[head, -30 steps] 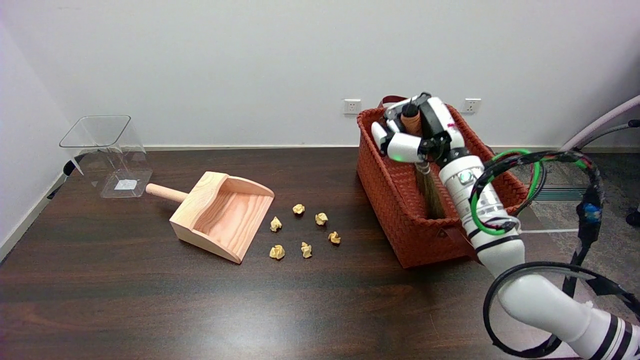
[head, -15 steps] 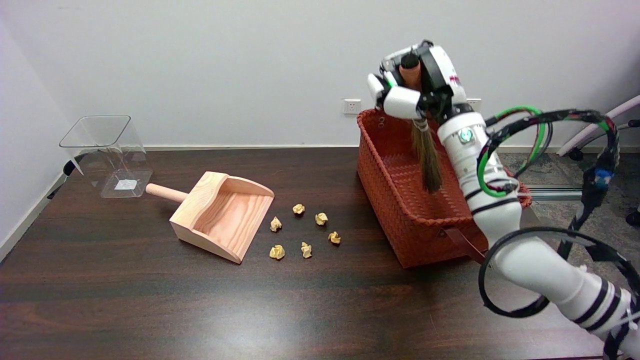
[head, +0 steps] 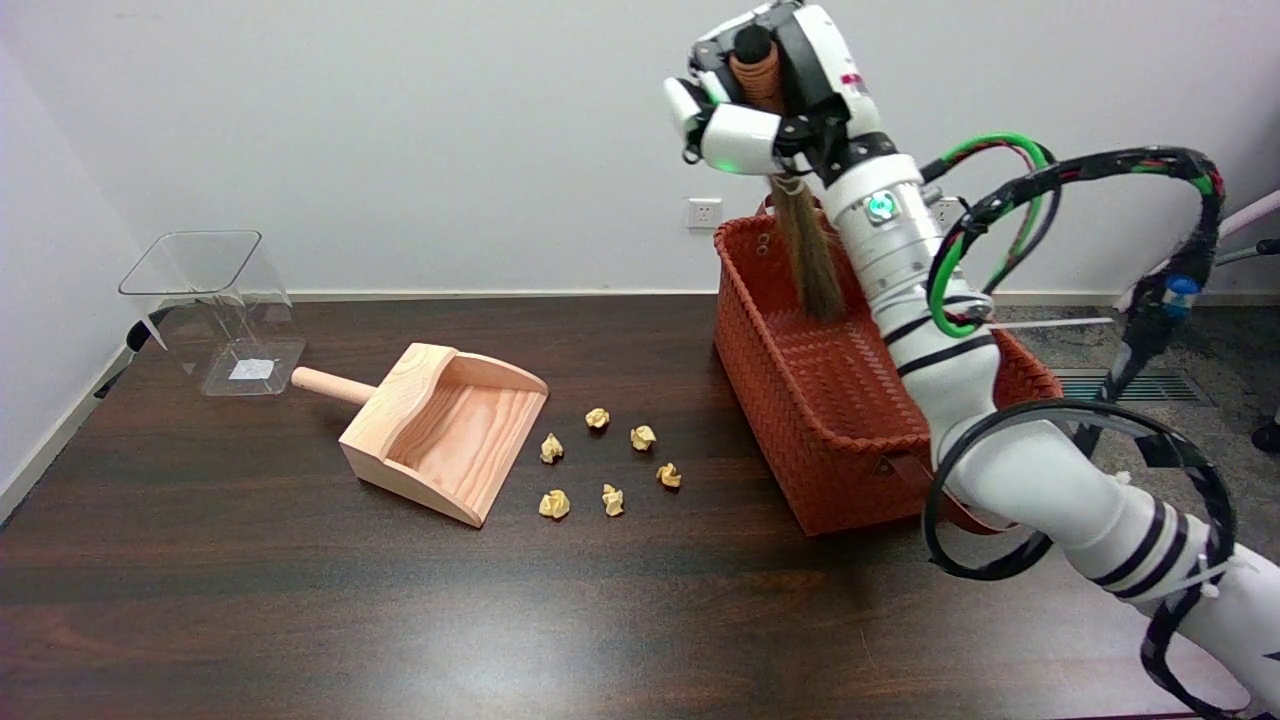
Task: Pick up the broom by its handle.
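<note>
At far left, a clear square plastic container [head: 215,310] standing on the dark brown wooden desk [head: 300,600], close to the back edge. Just right of it, a pale wooden dustpan [head: 447,432] with a short round handle pointing toward the container, open mouth facing right and toward the near side. Beside that mouth, six small crumpled yellowish paper balls [head: 610,465] scattered in a loose ring on the desk, apart from one another and from the dustpan.

Further right, a rust-orange woven rectangular basket [head: 800,420] resting on the desk, tall sided, with a strap handle hanging at its near right corner. On the white wall behind, two white power sockets [head: 705,212], one left of the basket's back rim and one partly hidden by the arm.

Above the basket's back left part, held high in the air: a small hand broom with a brownish wrapped handle, black tip and straw bristles [head: 806,255]. Handle top poking out above the right hand [head: 765,100], bristles hanging down and tilted slightly right, tips level with the basket's rim area, clear of the basket floor. Fingers [head: 738,140] wrapped tight around the broom's handle, clamped on it. White right arm [head: 1000,440] with black bands and looped green and black cables rising from the lower right corner across the basket's right side.
</note>
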`<state>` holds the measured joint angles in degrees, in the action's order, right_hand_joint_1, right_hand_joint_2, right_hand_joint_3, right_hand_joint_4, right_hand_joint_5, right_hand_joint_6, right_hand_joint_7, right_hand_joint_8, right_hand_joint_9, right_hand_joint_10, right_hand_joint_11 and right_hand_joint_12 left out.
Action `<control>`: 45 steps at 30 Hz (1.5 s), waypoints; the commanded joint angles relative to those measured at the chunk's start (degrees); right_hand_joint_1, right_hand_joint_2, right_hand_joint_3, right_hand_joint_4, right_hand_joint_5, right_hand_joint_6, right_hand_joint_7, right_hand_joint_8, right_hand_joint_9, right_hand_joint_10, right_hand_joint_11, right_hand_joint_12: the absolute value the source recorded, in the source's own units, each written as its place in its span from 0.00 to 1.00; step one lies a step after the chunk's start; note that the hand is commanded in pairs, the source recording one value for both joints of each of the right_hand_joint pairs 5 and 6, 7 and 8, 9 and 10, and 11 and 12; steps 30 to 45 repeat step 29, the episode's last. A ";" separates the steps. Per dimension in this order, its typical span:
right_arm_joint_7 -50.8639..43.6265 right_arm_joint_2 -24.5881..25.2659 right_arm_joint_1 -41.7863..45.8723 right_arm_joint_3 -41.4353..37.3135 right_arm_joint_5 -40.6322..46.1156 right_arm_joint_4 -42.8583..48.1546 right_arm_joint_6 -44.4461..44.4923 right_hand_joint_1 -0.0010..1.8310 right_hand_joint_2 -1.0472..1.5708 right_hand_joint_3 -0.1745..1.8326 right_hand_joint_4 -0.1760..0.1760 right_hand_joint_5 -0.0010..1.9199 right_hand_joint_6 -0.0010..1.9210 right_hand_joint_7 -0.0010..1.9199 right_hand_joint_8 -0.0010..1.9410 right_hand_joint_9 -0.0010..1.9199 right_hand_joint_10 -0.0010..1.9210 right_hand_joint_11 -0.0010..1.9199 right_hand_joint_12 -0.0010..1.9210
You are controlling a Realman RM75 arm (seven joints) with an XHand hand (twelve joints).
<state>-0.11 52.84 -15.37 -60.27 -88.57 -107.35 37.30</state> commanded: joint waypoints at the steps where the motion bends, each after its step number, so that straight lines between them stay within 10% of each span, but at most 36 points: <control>1: -6.66 6.59 -8.73 9.55 3.03 0.23 -3.13 0.73 0.82 0.47 0.50 1.00 1.00 1.00 0.99 1.00 1.00 1.00 1.00; 21: -29.87 26.54 0.95 13.83 1.96 3.47 3.05 0.74 0.81 0.46 0.50 1.00 1.00 1.00 0.99 1.00 1.00 1.00 1.00; 45: -30.47 27.24 0.15 17.93 6.50 7.21 7.33 0.74 0.80 0.46 0.50 1.00 1.00 1.00 0.99 1.00 1.00 1.00 1.00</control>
